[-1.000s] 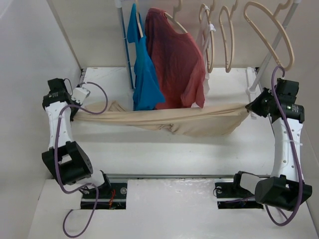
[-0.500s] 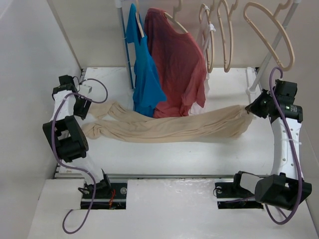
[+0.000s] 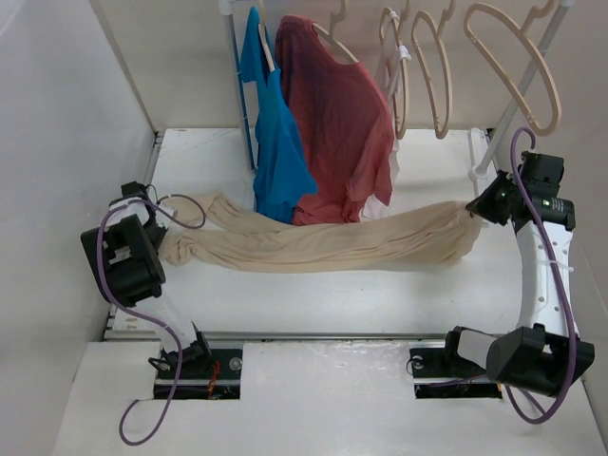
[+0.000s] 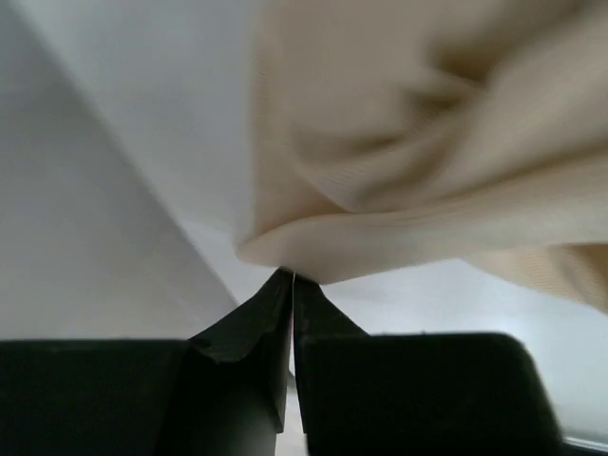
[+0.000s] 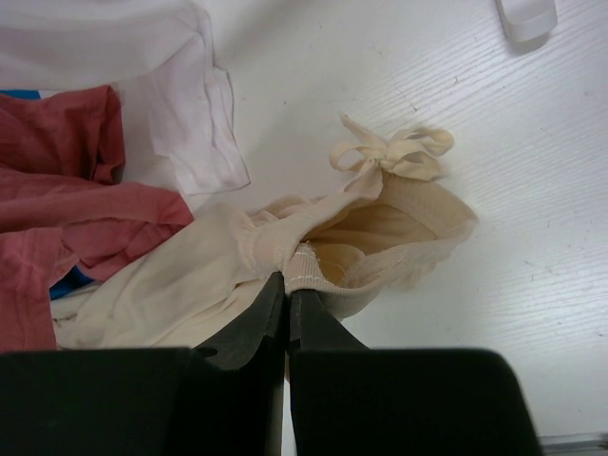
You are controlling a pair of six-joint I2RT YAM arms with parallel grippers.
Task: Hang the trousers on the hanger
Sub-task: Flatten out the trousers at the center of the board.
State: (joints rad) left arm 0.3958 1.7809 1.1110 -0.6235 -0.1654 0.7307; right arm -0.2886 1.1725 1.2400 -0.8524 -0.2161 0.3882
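The beige trousers (image 3: 323, 245) lie stretched across the table, leg ends at the left and waistband at the right. My right gripper (image 3: 478, 211) is shut on the waistband (image 5: 328, 271), just below the drawstring bow (image 5: 394, 157). My left gripper (image 4: 292, 277) is shut, its tips against a fold at the leg end (image 4: 399, 242); no cloth shows between the jaws. In the top view it sits at the trousers' left end (image 3: 160, 239). The wide pale tan hanger (image 3: 547, 125) hangs empty on the rack at the upper right, above the right gripper.
A red T-shirt (image 3: 337, 123) and a blue shirt (image 3: 275, 142) hang from the rack, reaching the trousers' middle. A small white garment (image 5: 180, 123) hangs behind the red T-shirt. Two more empty hangers (image 3: 439, 81) hang between. White rack poles (image 3: 237, 85) stand at the back; walls close both sides.
The left gripper opened, let go of the leg end and shut again. The trousers dropped from taut in the air onto the table. The left arm folded back; the right held.
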